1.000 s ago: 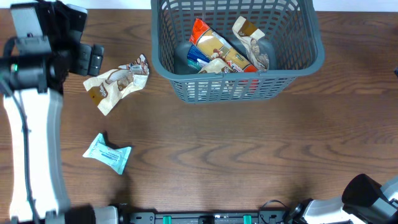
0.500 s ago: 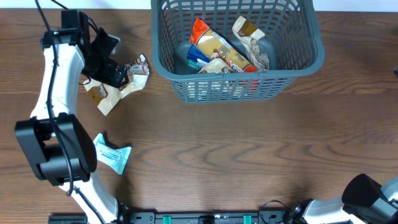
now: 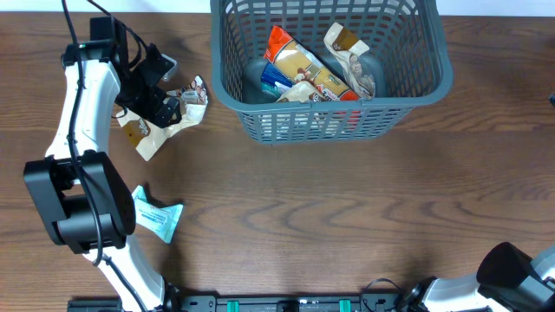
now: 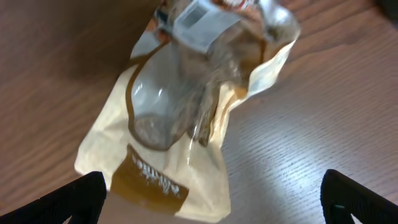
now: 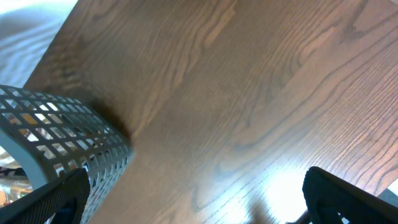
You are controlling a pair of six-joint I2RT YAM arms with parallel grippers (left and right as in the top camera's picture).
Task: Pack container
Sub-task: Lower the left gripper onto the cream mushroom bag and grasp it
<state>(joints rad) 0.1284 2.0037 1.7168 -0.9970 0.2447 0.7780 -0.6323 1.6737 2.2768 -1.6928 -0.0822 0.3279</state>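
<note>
Fingers of your left gripper are spread wide right over the cream packet, so go straight down and pinch its puffy middle, not a floppy corner. Then lift it high over the rim of the container, which sits just to the right. Your right gripper is spread wide too.

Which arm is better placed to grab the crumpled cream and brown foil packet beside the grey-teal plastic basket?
The left. The left gripper hangs open right above that packet, which fills its wrist view. The right gripper hangs high by the table's right side, far from it.
</note>
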